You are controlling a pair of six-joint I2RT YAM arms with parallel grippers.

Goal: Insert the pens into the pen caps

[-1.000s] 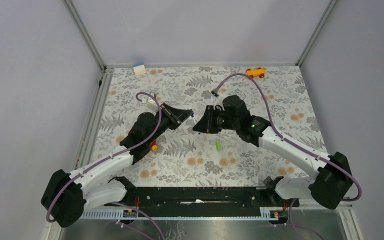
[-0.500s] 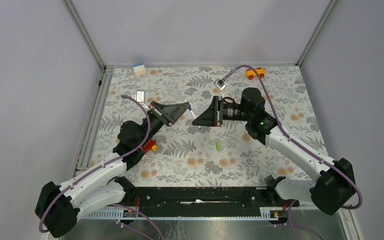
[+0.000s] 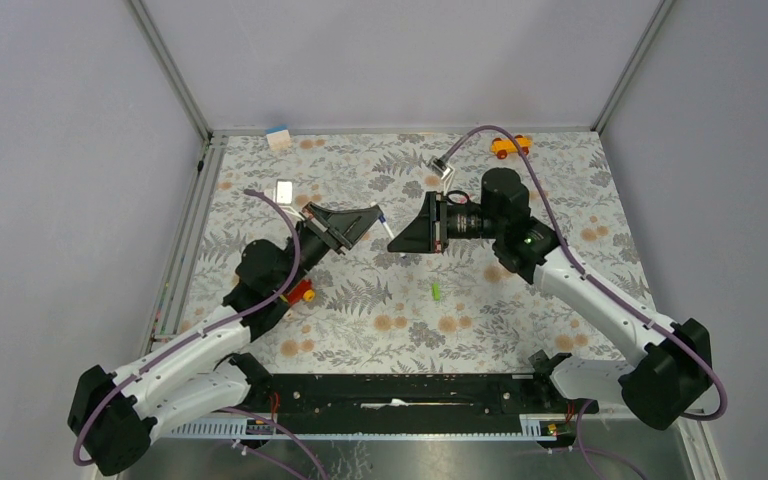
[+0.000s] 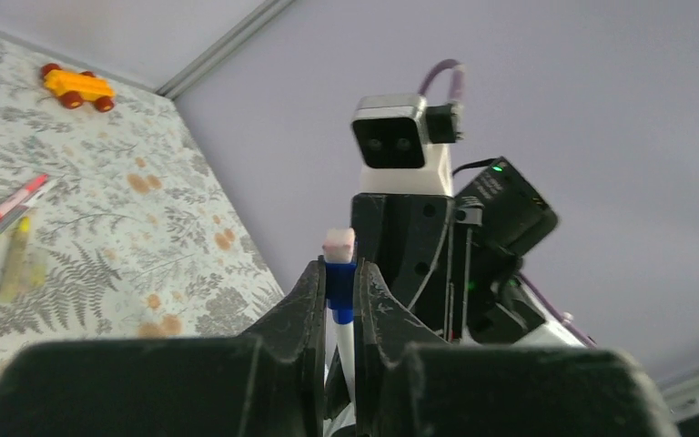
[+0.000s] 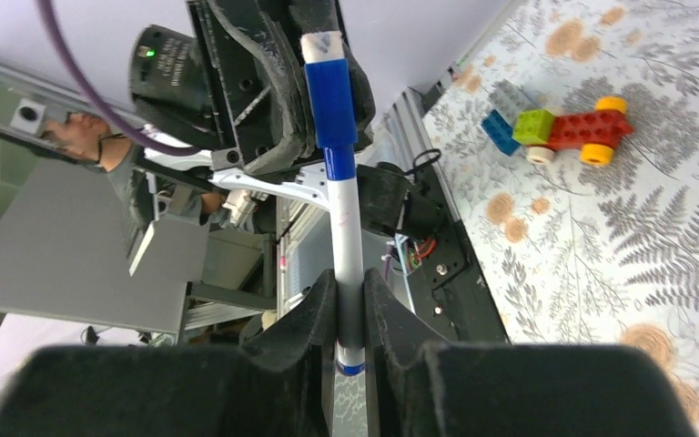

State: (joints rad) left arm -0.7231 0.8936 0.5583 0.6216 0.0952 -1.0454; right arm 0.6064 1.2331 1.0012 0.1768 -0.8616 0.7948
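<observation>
A white pen (image 3: 390,233) with a dark blue pen cap (image 4: 339,279) on its end is held in the air between both grippers. My left gripper (image 4: 339,273) is shut on the cap, also seen in the right wrist view (image 5: 330,84). My right gripper (image 5: 350,289) is shut on the white shaft (image 5: 347,238) near its other end. From above, the left gripper (image 3: 377,214) and right gripper (image 3: 401,247) meet tip to tip over the mat's middle. A pink-red pen (image 4: 5,208) and a pale yellow pen (image 4: 14,259) lie on the mat. A lime green cap (image 3: 436,290) lies alone.
An orange toy car (image 3: 511,146) stands at the back right of the floral mat (image 3: 560,190). A red-green-yellow brick toy (image 5: 564,127) lies by the left arm (image 3: 260,270). A small white and blue block (image 3: 278,134) sits at the back left edge.
Over the last second both grippers rose and drew slightly apart, with the right wrist swinging right. In the last half second they barely moved.
</observation>
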